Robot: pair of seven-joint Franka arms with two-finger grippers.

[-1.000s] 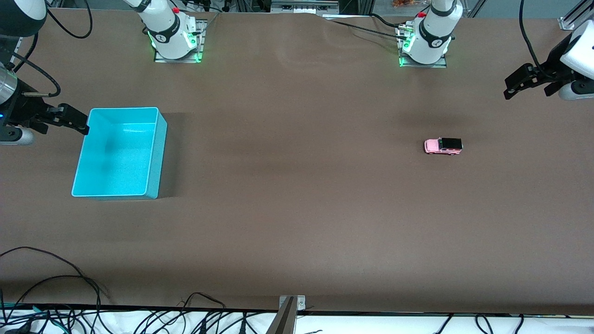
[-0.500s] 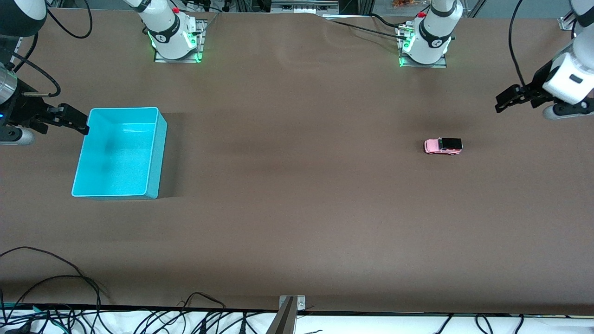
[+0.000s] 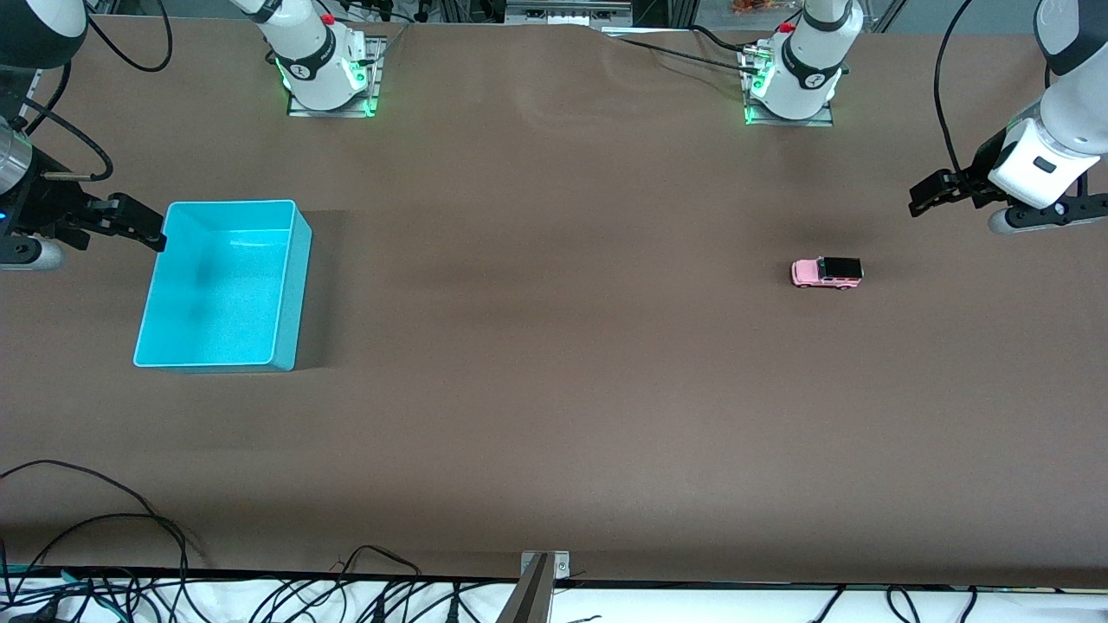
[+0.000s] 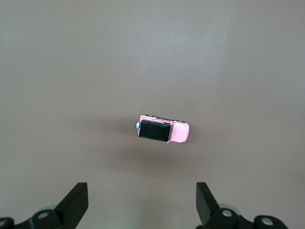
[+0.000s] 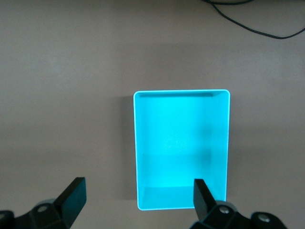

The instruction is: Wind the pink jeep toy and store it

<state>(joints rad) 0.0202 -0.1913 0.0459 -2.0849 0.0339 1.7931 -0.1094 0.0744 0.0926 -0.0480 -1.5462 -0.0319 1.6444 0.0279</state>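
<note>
The pink jeep toy point(image 3: 827, 272), tiny with a black roof, stands on its wheels on the brown table toward the left arm's end. It also shows in the left wrist view point(image 4: 163, 130). My left gripper point(image 3: 924, 200) is open and empty, up in the air over the table beside the jeep, toward the table's end. My right gripper point(image 3: 145, 227) is open and empty, over the table at the rim of the turquoise bin point(image 3: 290, 285). The bin shows empty in the right wrist view point(image 5: 138, 157).
Loose black cables point(image 3: 104, 571) lie along the table edge nearest the front camera. A metal bracket point(image 3: 535, 588) juts up at the middle of that edge. The two arm bases point(image 3: 325, 69) stand at the edge farthest from the camera.
My left gripper has moved down and in over the table toward the jeep. The right arm, the jeep and the bin have not moved.
</note>
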